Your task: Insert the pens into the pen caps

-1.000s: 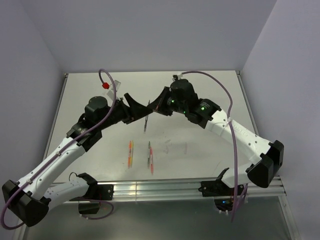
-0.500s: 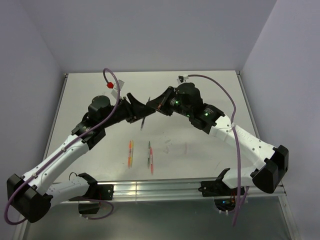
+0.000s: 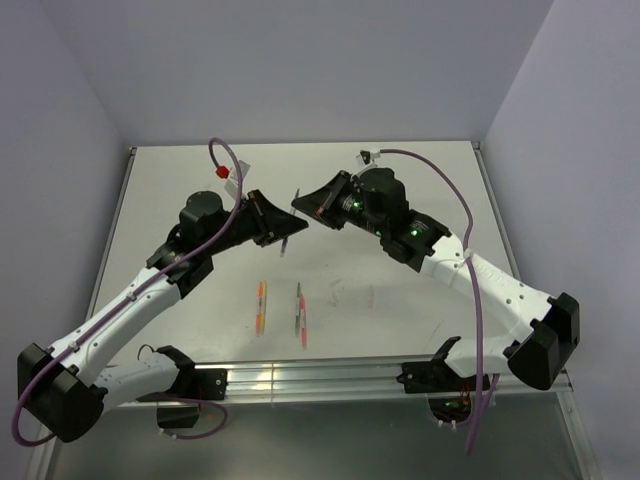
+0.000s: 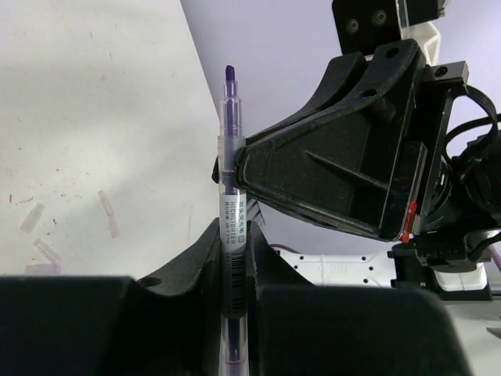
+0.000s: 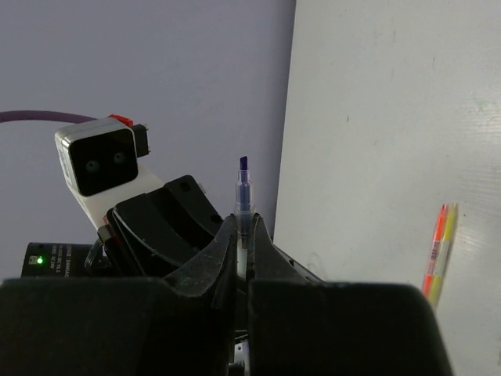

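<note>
A slim purple-tipped highlighter pen [image 3: 289, 232] hangs in mid-air above the table's middle, and both grippers are shut on it. My left gripper [image 4: 232, 235] clamps its labelled barrel, with the bare purple tip [image 4: 228, 75] sticking out beyond the fingers. My right gripper [image 5: 244, 227] pinches the same pen [image 5: 243, 188] just below that tip. In the top view the left gripper [image 3: 277, 230] and the right gripper [image 3: 303, 206] meet nose to nose. Small translucent pinkish pen caps [image 4: 109, 213] lie loose on the table below.
An orange and a yellow pen [image 3: 261, 305], and a green and a pink pen [image 3: 299, 315], lie in two pairs near the front of the white table [image 3: 420, 190]. The orange and yellow pens [image 5: 439, 249] also show in the right wrist view. Grey walls close in the back and sides.
My left gripper slid up to the pen held by the right gripper and closed on its barrel. The right arm rose slightly with the pen.
</note>
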`<state>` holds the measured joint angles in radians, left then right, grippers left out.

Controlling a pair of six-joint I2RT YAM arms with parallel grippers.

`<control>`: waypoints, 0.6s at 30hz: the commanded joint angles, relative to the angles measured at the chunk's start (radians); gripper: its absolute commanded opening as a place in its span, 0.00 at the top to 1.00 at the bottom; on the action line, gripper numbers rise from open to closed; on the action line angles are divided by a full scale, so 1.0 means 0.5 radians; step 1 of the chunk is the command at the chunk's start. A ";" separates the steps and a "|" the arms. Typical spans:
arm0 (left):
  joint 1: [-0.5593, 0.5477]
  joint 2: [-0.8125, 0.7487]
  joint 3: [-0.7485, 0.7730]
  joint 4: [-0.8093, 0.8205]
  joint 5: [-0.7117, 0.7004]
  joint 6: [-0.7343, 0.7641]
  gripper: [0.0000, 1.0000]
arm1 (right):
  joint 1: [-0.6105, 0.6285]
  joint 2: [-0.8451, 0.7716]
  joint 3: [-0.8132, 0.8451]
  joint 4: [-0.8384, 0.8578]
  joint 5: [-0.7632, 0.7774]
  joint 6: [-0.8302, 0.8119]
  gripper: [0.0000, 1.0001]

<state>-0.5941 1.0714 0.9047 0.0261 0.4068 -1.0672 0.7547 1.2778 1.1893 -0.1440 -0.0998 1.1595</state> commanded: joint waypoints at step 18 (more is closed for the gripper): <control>-0.011 -0.234 -0.073 -0.337 -0.188 0.318 1.00 | 0.000 -0.359 -0.212 -0.478 0.463 -0.245 0.00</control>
<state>-0.5972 1.0187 0.8883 -0.0563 0.3752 -0.9768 0.7887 1.1637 1.0866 -0.2714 0.0277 1.0794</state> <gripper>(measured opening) 0.167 0.986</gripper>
